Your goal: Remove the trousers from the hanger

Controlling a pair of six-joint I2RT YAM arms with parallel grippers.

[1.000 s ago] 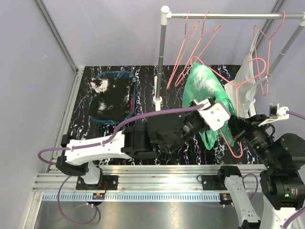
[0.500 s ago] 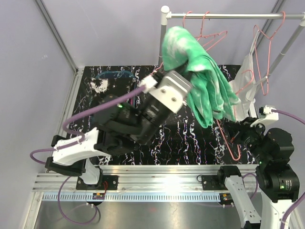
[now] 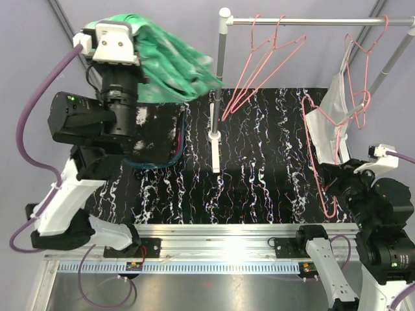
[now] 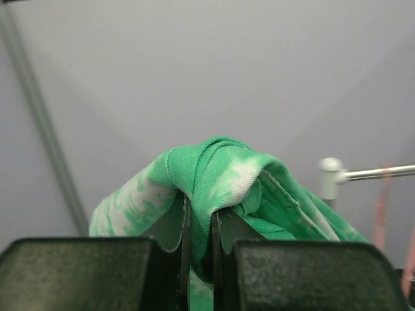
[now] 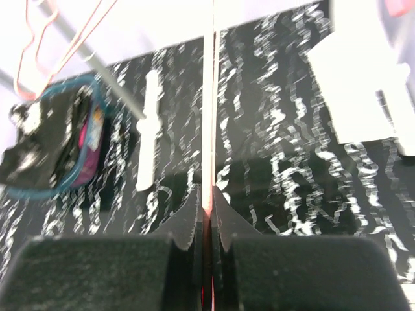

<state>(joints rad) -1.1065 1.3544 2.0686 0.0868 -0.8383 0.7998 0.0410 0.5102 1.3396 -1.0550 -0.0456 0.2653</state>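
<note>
While the right gripper point(image 5: 207, 202) at lower right is clamped tight on a thin pink wire hanger point(image 5: 209, 129), the left gripper point(image 4: 198, 214), raised at upper left, pinches the mottled green-and-white cloth trousers point(image 3: 175, 65), which drape rightward from its closed fingers.

Bright, even light — glare on the metal rail point(image 3: 240, 247), right-wrist view blurred.
</note>
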